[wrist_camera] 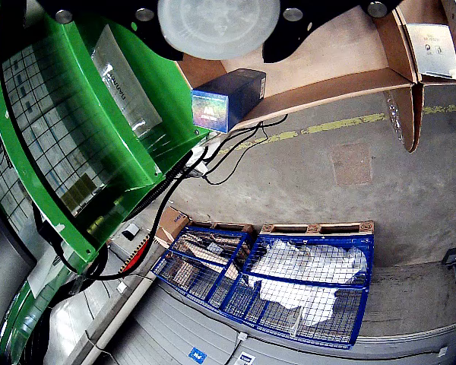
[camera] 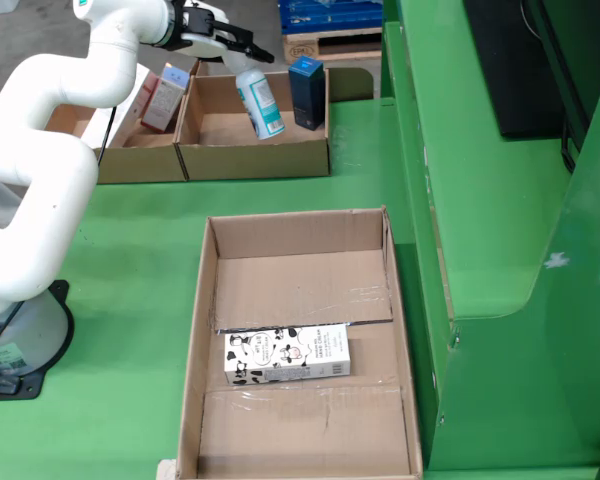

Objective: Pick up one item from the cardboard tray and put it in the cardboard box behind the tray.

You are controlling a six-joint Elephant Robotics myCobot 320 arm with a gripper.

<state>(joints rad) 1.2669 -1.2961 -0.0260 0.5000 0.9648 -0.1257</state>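
In the side view my gripper [camera: 252, 55] reaches over the rear cardboard box [camera: 255, 158]. A white bottle with a teal label [camera: 259, 102] hangs tilted from it over the box's inside. The view that rides on the gripper shows the bottle's blurred white end [wrist_camera: 216, 23] between the black fingers [wrist_camera: 140, 34], so the gripper looks shut on it. A dark blue carton [camera: 306, 93] [wrist_camera: 229, 99] stands upright at the box's right side. In front lies the large cardboard tray [camera: 210, 300] with a cow-patterned milk carton [camera: 287, 357] lying flat in it.
A second cardboard box [camera: 130, 160] to the left holds a pink and white carton [camera: 165, 97]. A raised green ledge [camera: 480, 200] borders the tray and box on the right. The arm's base [camera: 20, 340] stands at the left. Blue wire crates [wrist_camera: 289, 281] sit on the floor beyond.
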